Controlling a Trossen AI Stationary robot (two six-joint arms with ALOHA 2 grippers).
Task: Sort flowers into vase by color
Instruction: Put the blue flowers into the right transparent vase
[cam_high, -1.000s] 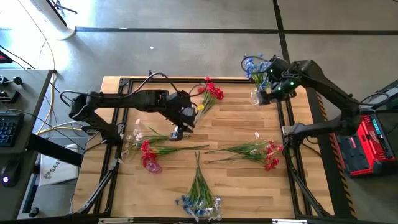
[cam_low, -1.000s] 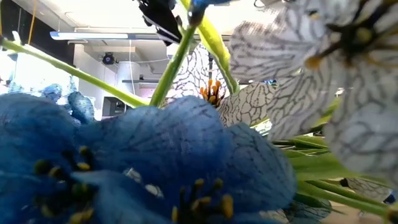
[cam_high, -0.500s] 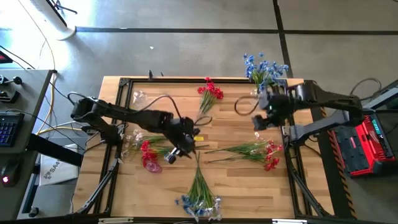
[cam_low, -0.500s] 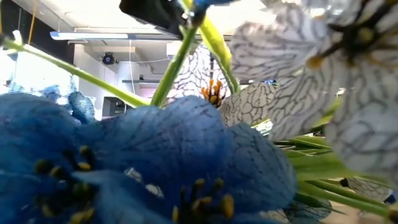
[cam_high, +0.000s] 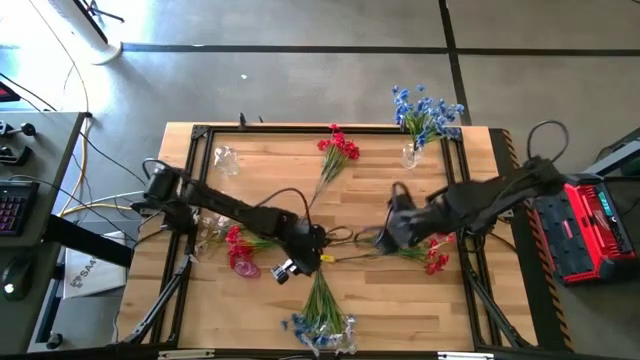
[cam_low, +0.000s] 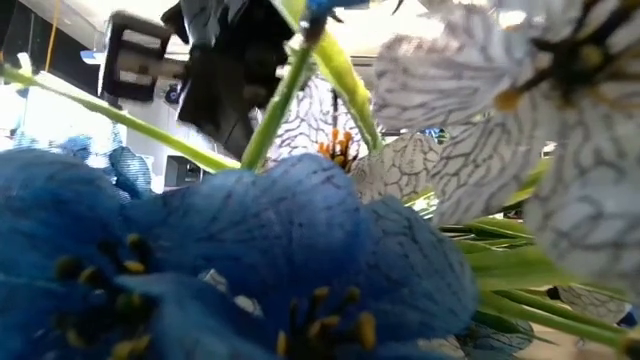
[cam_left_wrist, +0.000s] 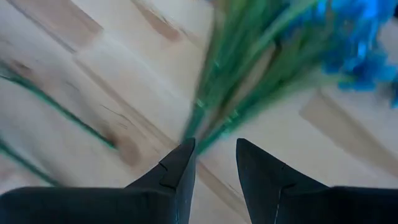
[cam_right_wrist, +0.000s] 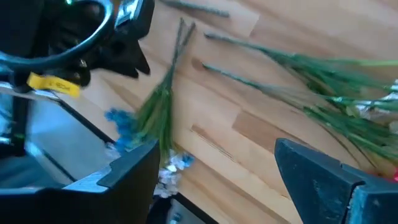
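No readable text, label, brand or number in any view. Yellow tag (cam_right_wrist: 55, 85) on the dark arm in the right wrist view carries dark marks, too blurred to read. Pale sheet (cam_high: 88, 275) beside the desk's left edge in the high view has a dark print, too small to make out. Red unit (cam_high: 592, 232) at far right shows no legible marking.
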